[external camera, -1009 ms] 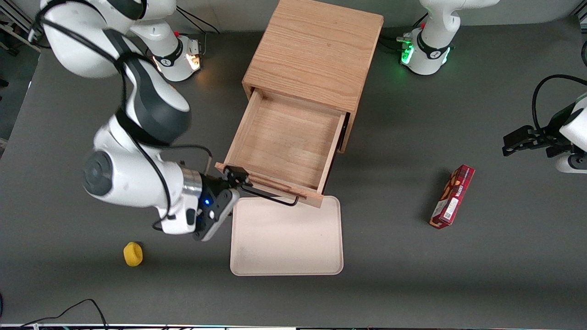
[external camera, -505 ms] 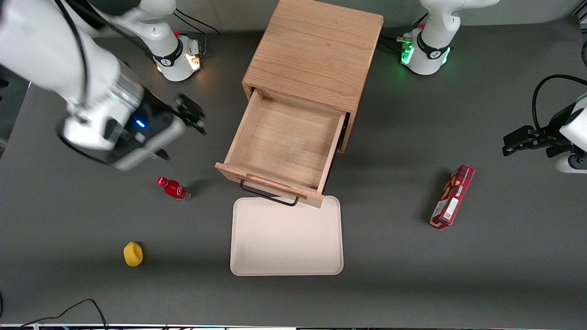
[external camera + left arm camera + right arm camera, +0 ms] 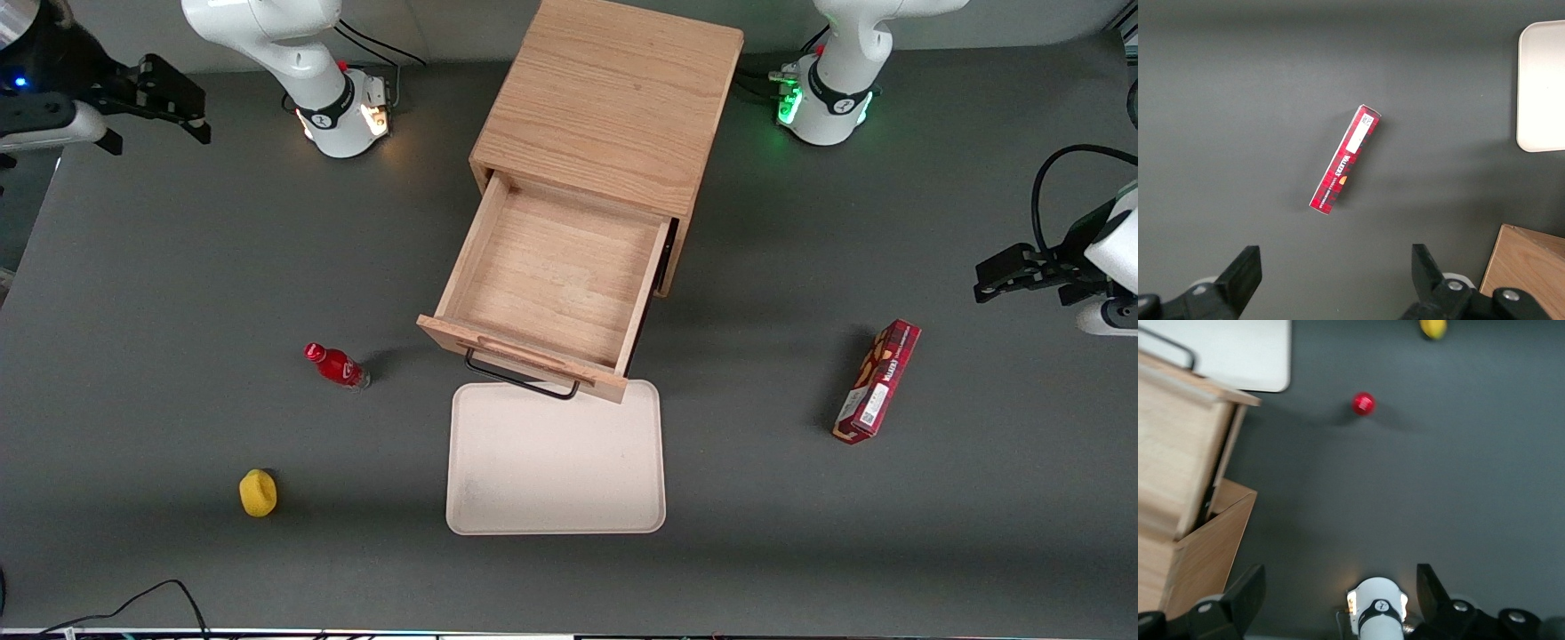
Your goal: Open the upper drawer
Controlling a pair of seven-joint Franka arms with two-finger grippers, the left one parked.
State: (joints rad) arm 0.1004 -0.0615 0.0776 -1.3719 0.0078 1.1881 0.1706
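The upper drawer [image 3: 556,267] of the light oak cabinet [image 3: 613,98] stands pulled far out, and its plain wooden tray is empty. Its black wire handle [image 3: 520,380] hangs over the edge of the cream tray. The lower drawer is hidden under it. My right gripper [image 3: 156,129] is open and empty, high up and far from the drawer, at the working arm's end of the table near that arm's base. In the right wrist view the gripper [image 3: 1338,600] is spread wide over the arm's base, with the drawer [image 3: 1171,453] and its handle [image 3: 1168,347] off to one side.
A cream tray [image 3: 556,462] lies in front of the drawer. A red bottle [image 3: 336,365] and a yellow object [image 3: 258,492] lie toward the working arm's end. A red box [image 3: 877,380] lies toward the parked arm's end and also shows in the left wrist view [image 3: 1345,160].
The gripper let go of the drawer handle and pulled away and up toward the working arm's base. The drawer stayed open. The red bottle came into view.
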